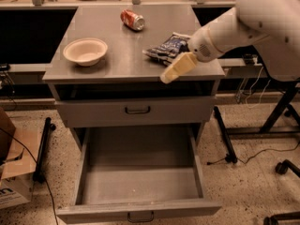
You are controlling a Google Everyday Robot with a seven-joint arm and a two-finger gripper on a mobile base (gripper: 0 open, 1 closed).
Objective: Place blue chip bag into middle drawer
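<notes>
The blue chip bag [165,48] lies crumpled on the grey cabinet top, right of centre near the front edge. My gripper [172,71], cream-coloured on a white arm coming in from the right, hangs just in front of and slightly over the bag's near edge, pointing down and to the left. Whether it touches the bag does not show. The middle drawer [140,181] is pulled wide open below, its flat grey floor bare, with a small dark handle on its front panel.
A cream bowl [85,51] sits on the left of the cabinet top [117,55]. A red soda can [132,19] lies on its side at the back. The upper drawer front [136,110] is shut. A cardboard box [11,172] and cables lie on the floor at the left; black stand legs [225,139] are at the right.
</notes>
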